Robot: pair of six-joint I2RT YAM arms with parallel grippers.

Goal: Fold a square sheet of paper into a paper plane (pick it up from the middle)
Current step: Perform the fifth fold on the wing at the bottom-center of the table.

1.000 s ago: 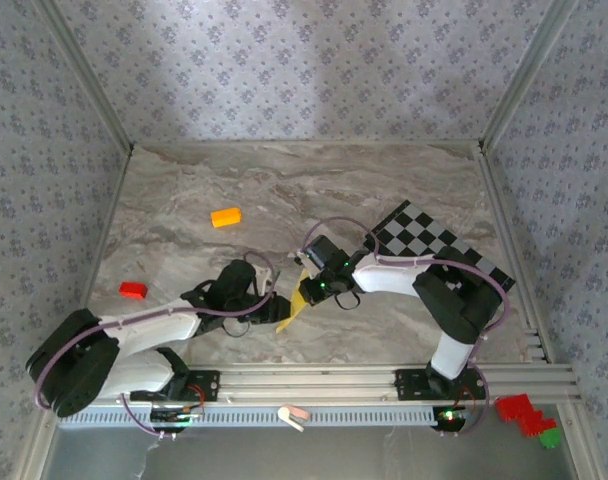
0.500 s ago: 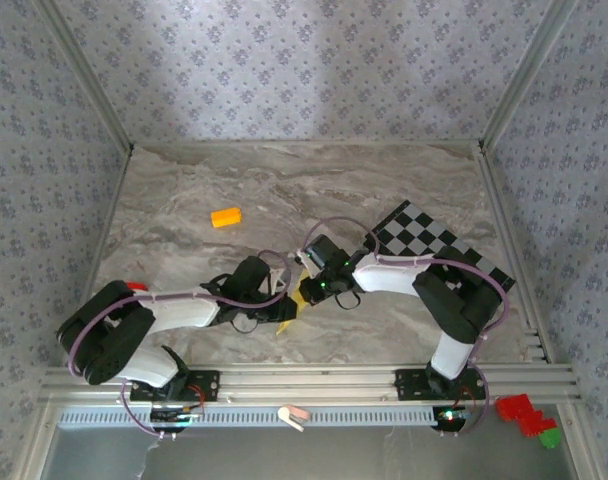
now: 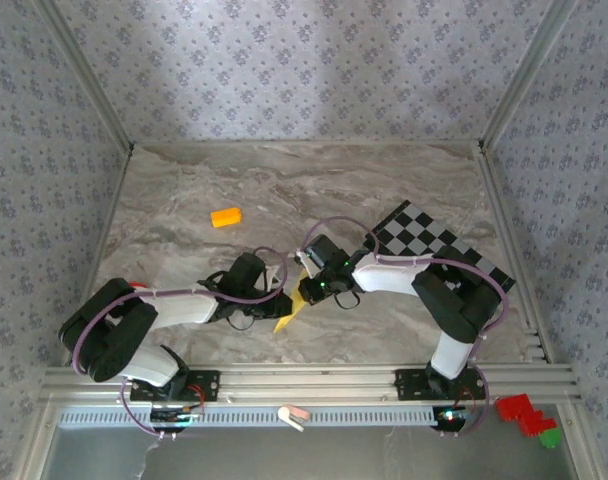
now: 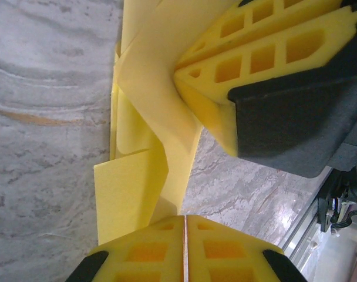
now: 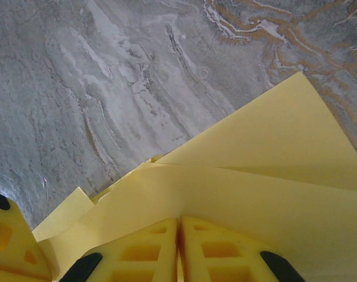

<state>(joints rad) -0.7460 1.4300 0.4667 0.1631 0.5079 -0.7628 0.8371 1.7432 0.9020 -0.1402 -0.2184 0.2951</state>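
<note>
Both arms are meeting mid-desk, tips nearly nose to nose. The left tool point(image 4: 185, 226) is showing its pads pressed together, and it looks to be nipping a folded edge of the sheet of paper point(image 4: 144, 94) right at its tips. The right tool point(image 5: 178, 228) is doing the same from the other side, pads pressed tight with the pale-yellow layers fanning out just ahead of them.

So the sheet is sitting directly in front of both tools, bridging the short gap between them, already creased into overlapping flaps. From above, its long axis is running from the right tool's tips past the left tool's tips, towards the arm bases, where a free pointed corner is lying low on the desk point(image 5: 108, 82). Neither arm is nearer; both are on it, so the coming crease, I'd judge, is depending on one tool anchoring while the other is drawing a flap across.

The marbled grey surface is looking smooth. Beyond the left tool, well apart, an orange block point(image 3: 225, 217) is lying. Beside the right arm, a checkered board point(image 3: 439, 248) is resting. Patterned walls point(image 3: 304, 70) are enclosing the space.
</note>
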